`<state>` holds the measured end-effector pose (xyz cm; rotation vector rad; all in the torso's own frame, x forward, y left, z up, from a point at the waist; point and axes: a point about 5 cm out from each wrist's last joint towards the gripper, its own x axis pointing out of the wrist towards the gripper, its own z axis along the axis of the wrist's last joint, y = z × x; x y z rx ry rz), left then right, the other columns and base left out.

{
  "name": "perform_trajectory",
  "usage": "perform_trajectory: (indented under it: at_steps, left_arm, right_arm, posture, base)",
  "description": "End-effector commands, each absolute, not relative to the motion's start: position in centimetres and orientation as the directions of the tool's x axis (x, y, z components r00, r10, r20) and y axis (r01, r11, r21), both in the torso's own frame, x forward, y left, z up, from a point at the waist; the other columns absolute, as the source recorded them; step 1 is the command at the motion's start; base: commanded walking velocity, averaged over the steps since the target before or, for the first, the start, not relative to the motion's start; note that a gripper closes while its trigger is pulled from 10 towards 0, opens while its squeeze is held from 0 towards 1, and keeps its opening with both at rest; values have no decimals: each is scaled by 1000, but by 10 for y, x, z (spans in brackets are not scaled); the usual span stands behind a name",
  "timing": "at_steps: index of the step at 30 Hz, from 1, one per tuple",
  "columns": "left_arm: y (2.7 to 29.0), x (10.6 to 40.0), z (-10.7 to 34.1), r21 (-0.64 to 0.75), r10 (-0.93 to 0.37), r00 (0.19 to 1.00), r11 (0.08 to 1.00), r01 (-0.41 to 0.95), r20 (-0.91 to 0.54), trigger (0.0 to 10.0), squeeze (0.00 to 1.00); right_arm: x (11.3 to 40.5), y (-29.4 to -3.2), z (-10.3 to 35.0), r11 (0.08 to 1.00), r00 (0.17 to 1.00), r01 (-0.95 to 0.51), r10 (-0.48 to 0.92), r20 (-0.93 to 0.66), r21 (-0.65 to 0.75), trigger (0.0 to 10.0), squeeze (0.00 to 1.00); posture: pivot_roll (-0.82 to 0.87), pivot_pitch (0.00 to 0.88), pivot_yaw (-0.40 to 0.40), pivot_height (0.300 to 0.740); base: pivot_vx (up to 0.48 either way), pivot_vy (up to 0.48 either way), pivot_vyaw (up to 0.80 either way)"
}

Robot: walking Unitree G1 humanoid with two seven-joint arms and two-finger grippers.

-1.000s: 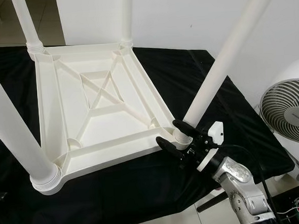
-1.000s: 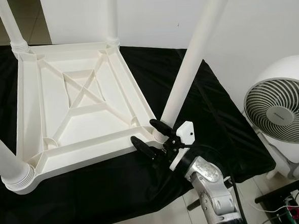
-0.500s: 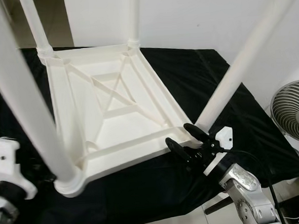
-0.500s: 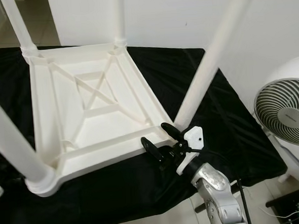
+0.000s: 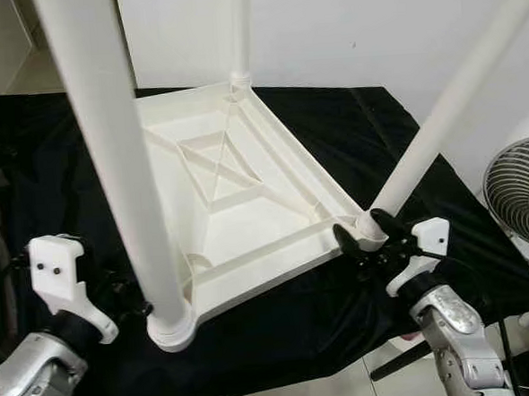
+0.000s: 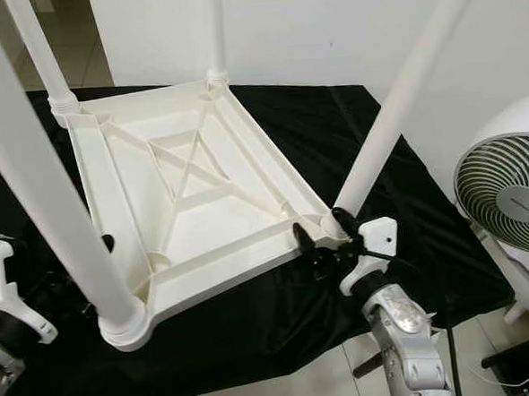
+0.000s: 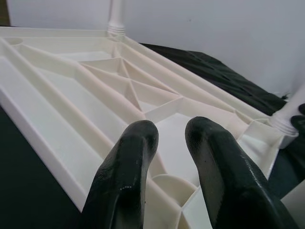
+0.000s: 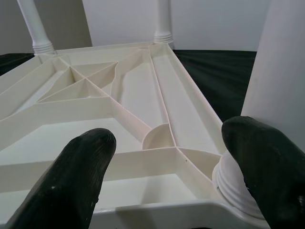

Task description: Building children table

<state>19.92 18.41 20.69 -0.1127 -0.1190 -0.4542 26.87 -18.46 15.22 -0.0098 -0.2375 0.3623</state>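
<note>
Silver arms, black-fingered white-bracketed end effector

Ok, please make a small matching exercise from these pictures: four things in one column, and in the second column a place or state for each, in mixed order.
Things:
1. white plastic table top
2. white round fan
3. right gripper
4. left gripper

Places or states:
A. on the floor beside the black cloth
B. open at the table's near right corner, beside the leg base
C. upside down on the black cloth, legs pointing up
D. fingers close together, a narrow gap, over the table's rim

Pairs: 1-C, 2-A, 3-B, 4-D
</note>
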Motion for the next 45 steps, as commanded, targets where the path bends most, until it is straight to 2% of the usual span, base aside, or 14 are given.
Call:
perform_trajectory:
  at_steps: [1,12,16,17,21,24,34,37,39,45]
  left_arm:
    - [179,201,210,-110,-386,910,908,403,152,10000,0]
    - [162,203,211,-154,-416,894,885,440,168,10000,0]
    - [161,203,210,-157,-421,892,882,445,164,10000,0]
    - [162,203,210,-157,-424,891,880,448,163,10000,0]
    - [162,204,210,-158,-426,890,879,449,163,10000,0]
    - [162,205,211,-157,-427,889,879,451,164,10000,0]
    - [160,202,211,-162,-435,885,873,460,166,10000,0]
    - [158,201,211,-162,-446,880,868,470,164,10000,0]
    - [152,197,213,-149,-504,850,839,524,154,10000,0]
    - [147,196,212,-133,-547,825,815,563,142,10000,0]
  right_arm:
    - [267,-188,149,948,923,-314,317,216,-50,10000,0]
    - [245,-167,135,981,965,-194,189,183,11,10000,0]
    - [240,-173,133,996,979,-90,92,182,-24,10000,0]
    - [240,-180,133,997,982,-4,17,187,-72,10000,0]
    - [240,-185,133,995,981,50,-33,192,-87,10000,0]
    - [252,-203,139,975,966,184,-157,206,-123,10000,0]
    - [276,-219,150,948,939,285,-246,239,-145,10000,0]
    - [280,-221,152,944,936,294,-253,244,-150,10000,0]
    - [299,-220,158,956,940,266,-229,252,-122,10000,0]
    - [314,-216,160,970,952,215,-183,246,-112,10000,0]
  posture:
    - [124,140,-45,740]
    - [113,151,-60,740]
    - [113,151,-60,740]
    - [113,151,-60,740]
    - [103,152,-56,740]
    - [104,153,-58,740]
    - [114,152,-66,740]
    - [116,154,-70,740]
    - [124,161,-81,740]
    - [127,164,-83,740]
  base:
    - [0,0,0]
    - [0,0,0]
    - [0,0,0]
    - [0,0,0]
    - [0,0,0]
    - [0,0,0]
    - [0,0,0]
    - [0,0,0]
    - [0,0,0]
    - [0,0,0]
